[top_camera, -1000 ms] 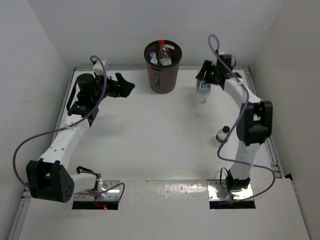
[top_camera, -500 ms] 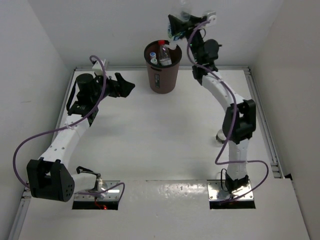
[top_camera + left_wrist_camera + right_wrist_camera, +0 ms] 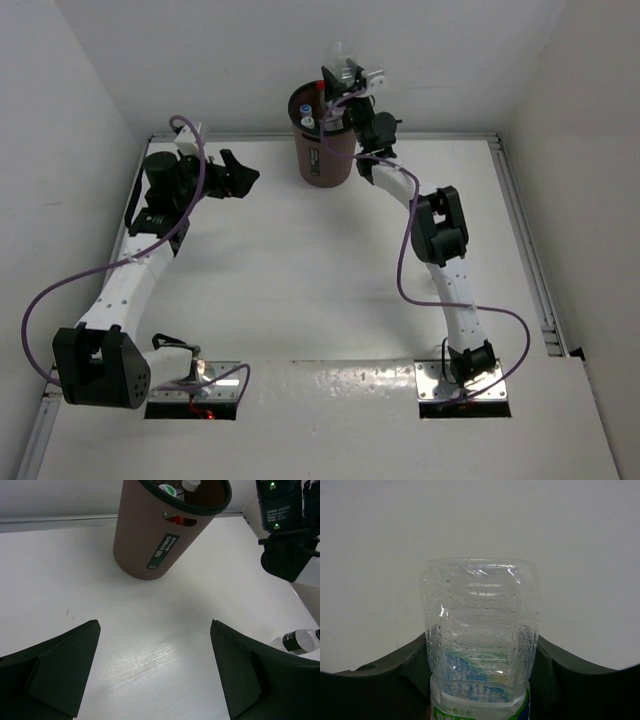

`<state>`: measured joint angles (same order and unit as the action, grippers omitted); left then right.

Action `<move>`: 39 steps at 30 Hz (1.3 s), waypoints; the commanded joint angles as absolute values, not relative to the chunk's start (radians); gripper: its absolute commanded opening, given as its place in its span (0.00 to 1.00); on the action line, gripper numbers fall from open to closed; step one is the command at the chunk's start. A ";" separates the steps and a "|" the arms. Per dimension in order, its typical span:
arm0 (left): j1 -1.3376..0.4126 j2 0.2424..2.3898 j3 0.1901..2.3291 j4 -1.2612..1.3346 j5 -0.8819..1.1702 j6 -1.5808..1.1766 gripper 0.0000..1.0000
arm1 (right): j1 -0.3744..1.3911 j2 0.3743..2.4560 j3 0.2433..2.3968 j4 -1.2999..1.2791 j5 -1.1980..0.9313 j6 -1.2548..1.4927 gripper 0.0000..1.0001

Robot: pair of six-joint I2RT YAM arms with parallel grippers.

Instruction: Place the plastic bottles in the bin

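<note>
Where the right fingers [image 3: 344, 78] close partway round a clear bottle [image 3: 480, 630], the grip sits on its labelled middle. The base end sticks out past the tips, toward the back wall.

- Bottle: droplets line the inside walls; no liquid level can be seen. Judged light and thin-skinned, likely to dent under a hard squeeze and to slide if wet. The band at the label looks the soundest place to hold, and that is where it is held.
- Position: in the overhead view the fingers and bottle hang over the far right side of the mouth of the bin [image 3: 322, 160], raised above the rim. A release from here should drop it in, though it might clip the rim.
- Bin: brown, round, tapered, upright at the back of the surface [image 3: 300, 280]. White caps [image 3: 190, 484] show inside, so some bottles are already in.
- Left fingers [image 3: 240, 172]: spread fully wide with nothing between them, poised over the surface well left of the bin.
- Outstanding: a dark-labelled bottle [image 3: 300, 641] lies on the surface at the right edge of the left wrist view, not yet binned.
</note>
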<state>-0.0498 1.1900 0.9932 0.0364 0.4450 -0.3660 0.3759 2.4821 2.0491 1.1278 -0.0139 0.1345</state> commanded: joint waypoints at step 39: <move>-0.149 1.104 0.996 -0.028 0.523 -0.091 0.99 | -0.191 1.372 1.473 -0.560 -0.646 -0.103 0.53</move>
<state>-0.1204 1.1221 0.9661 -0.0326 0.5056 -0.1570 -0.1879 1.4609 1.5387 -0.0639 -0.4812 0.1478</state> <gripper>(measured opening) 0.989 0.514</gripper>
